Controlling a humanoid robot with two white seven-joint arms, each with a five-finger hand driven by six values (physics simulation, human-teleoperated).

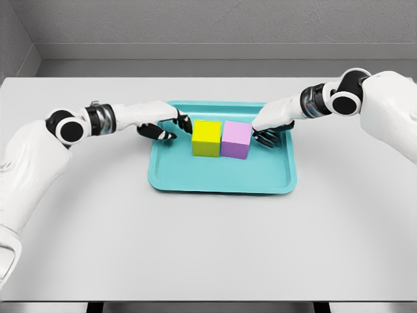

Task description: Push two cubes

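Two smooth cubes, yellow (206, 138) and purple (236, 139), touching, teal tray (221, 179)

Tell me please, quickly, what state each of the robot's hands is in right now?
Left hand: open, holding nothing, just left of the yellow cube.
Right hand: open, holding nothing, fingertips at the purple cube.

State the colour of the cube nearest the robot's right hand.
Pink-purple; the cube beside the right hand shows best in the head view.

Matt, smooth yellow cube (206, 138) and pink cube (236, 140) on a smooth teal plastic-looking tray (221, 177), itself on a matt pale grey tabletop (208, 248); glossy black fingers (158, 133).
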